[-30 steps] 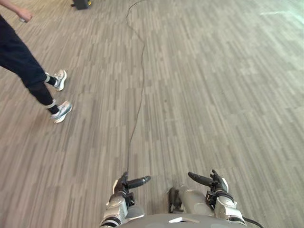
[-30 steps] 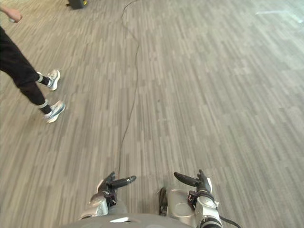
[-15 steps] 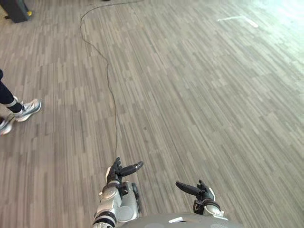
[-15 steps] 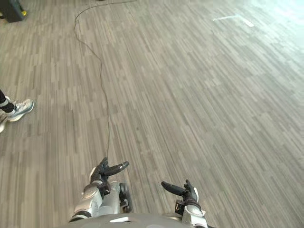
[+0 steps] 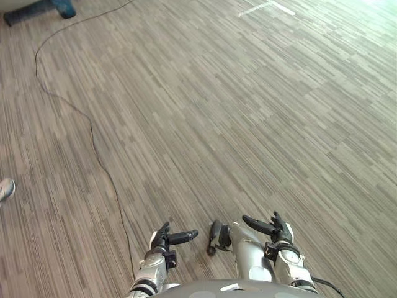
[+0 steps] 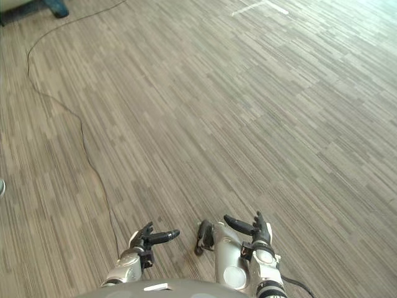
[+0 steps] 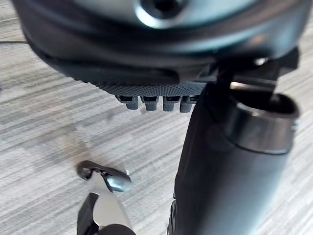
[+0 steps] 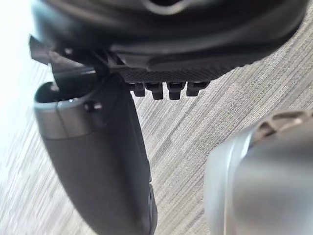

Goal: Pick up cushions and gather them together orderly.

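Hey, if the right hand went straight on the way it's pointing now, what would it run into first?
Most likely only the striped floor. The right hand points forward and down, and its line looks free until the floor, though depth is hard to judge.

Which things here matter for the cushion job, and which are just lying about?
Job:
- left hand, open, empty
- right hand, open, empty

Lying about:
- blue object, far left
- white floor mark
- person's shoe, left edge

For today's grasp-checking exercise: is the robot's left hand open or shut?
Open: the left hand shows above the floor with its thumb stuck out sideways and fingers relaxed, holding nothing.
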You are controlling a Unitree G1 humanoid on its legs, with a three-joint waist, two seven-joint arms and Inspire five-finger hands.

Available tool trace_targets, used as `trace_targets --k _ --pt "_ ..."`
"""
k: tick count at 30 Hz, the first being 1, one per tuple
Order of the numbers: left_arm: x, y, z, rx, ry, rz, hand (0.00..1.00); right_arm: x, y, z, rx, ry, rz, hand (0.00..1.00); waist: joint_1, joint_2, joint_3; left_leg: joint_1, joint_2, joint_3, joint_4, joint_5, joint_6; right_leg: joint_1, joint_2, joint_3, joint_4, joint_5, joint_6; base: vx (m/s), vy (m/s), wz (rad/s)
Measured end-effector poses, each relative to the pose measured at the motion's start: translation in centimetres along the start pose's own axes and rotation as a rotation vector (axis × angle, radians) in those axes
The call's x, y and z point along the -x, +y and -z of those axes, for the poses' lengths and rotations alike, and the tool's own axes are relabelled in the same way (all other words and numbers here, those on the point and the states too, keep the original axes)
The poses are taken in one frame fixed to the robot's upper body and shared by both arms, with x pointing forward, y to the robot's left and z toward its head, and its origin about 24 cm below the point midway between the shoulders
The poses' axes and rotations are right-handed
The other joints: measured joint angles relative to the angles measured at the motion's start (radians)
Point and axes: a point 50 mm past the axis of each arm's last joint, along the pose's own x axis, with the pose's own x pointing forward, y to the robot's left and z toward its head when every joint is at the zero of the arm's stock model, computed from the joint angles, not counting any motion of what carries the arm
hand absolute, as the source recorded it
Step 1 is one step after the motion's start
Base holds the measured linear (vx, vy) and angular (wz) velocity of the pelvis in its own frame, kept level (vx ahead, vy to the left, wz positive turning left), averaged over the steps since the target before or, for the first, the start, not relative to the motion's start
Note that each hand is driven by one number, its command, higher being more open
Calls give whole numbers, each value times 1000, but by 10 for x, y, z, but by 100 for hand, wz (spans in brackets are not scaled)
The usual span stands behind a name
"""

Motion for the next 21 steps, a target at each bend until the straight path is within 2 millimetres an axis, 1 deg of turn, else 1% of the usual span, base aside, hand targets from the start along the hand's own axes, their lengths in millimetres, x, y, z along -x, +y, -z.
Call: trace_targets --k 1,2,3,4,5,6,7,8,9,10,11,12,13,14,15,16,17,18,19,20,21 --pt "1 1 0 21 -4 -6 100 0 -1 1 5 4 0 100 8 9 1 -105 38 -38 238 -3 -2 55 40 26 -41 0 0 419 -116 -86" --pt "1 6 0 44 -11 -22 100 0 1 2 9 9 -5 100 11 8 3 -210 60 -57 421 -35 -5 134 78 67 -92 -6 -9 518 -93 -133" --pt "2 11 -5 47 -38 -39 100 1 5 3 29 11 -17 100 16 -1 5 -296 62 -55 476 -93 13 212 106 123 -149 -11 -18 510 -55 -123" --pt "2 14 -7 50 -56 -45 100 1 6 4 37 15 -23 100 24 -6 5 -334 61 -50 472 -119 28 240 114 151 -168 -12 -18 472 13 -131" --pt "2 17 -13 56 -85 -52 100 1 7 7 43 27 -25 100 43 -12 6 -405 54 -45 434 -166 53 291 126 205 -207 -14 -18 442 58 -120" --pt "3 18 -18 72 -115 -54 100 2 7 9 49 38 -22 100 56 -20 8 -466 42 -45 361 -203 69 337 128 247 -246 -14 -14 530 91 -131" --pt "3 18 -21 86 -142 -53 100 2 7 12 54 47 -23 100 63 -24 6 -512 18 -42 244 -234 79 381 126 293 -283 -14 -6 456 94 -101" --pt "4 17 -23 91 -154 -52 100 2 8 12 59 48 -27 100 65 -25 5 -531 8 -39 176 -248 80 400 122 316 -297 -16 -3 485 135 -99" --pt "5 15 -24 108 -166 -47 100 2 10 11 65 46 -34 100 68 -24 4 -561 -24 -57 39 -256 80 443 116 362 -319 -21 13 409 140 -82" --pt "5 13 -25 122 -172 -46 100 2 11 11 63 47 -37 100 72 -25 4 -573 -45 -72 -31 -255 79 460 112 386 -330 -26 23 650 268 -110" --pt "4 10 -28 125 -184 -34 100 3 14 13 60 52 -40 100 83 -33 2 -592 -95 -105 -172 -245 75 500 92 433 -348 -42 52 552 253 -97" --pt "4 10 -28 128 -184 -33 100 3 13 14 60 58 -39 100 83 -39 -3 -597 -125 -120 -257 -227 72 517 83 455 -355 -52 68 681 333 -117" --pt "4 10 -27 135 -181 -32 100 5 12 19 64 69 -40 100 86 -38 -17 -598 -143 -131 -325 -143 109 540 79 491 -351 -69 92 619 302 -115" --pt "3 12 -28 133 -175 -43 100 8 17 26 59 90 -50 100 103 -56 -37 -590 -154 -128 -288 -116 113 554 61 539 -330 -85 105 645 292 -98" --pt "2 18 -27 117 -165 -54 100 11 20 33 48 107 -55 100 94 -89 -58 -587 -166 -109 -256 -163 133 532 31 554 -279 -87 111 657 256 -71" --pt "2 22 -28 108 -164 -63 100 14 20 38 45 122 -56 100 96 -113 -62 -572 -168 -85 -218 -227 133 479 19 551 -127 -84 121 634 238 -37" --pt "1 24 -28 99 -161 -72 100 15 20 40 46 129 -57 100 99 -128 -61 -546 -177 -67 -206 -262 136 424 10 545 12 -67 150 756 290 -45" --pt "0 29 -28 83 -145 -85 100 15 20 41 48 130 -58 100 97 -143 -55 -486 -194 -41 -207 -309 143 341 -13 526 242 24 253 629 229 -48" --pt "-1 33 -23 76 -116 -102 100 14 17 40 59 126 -56 100 87 -135 -49 -425 -200 -25 -213 -348 150 263 -39 502 435 106 328 498 147 -45" --pt "-1 35 -18 72 -92 -115 100 12 14 36 70 113 -54 100 80 -126 -43 -372 -199 -22 -220 -373 149 217 -54 469 541 101 321 579 130 -46" --pt "0 36 -12 67 -64 -127 100 11 9 30 77 84 -46 100 74 -102 -34 -279 -194 -9 -263 -385 149 139 -79 403 646 74 278 693 140 -44"
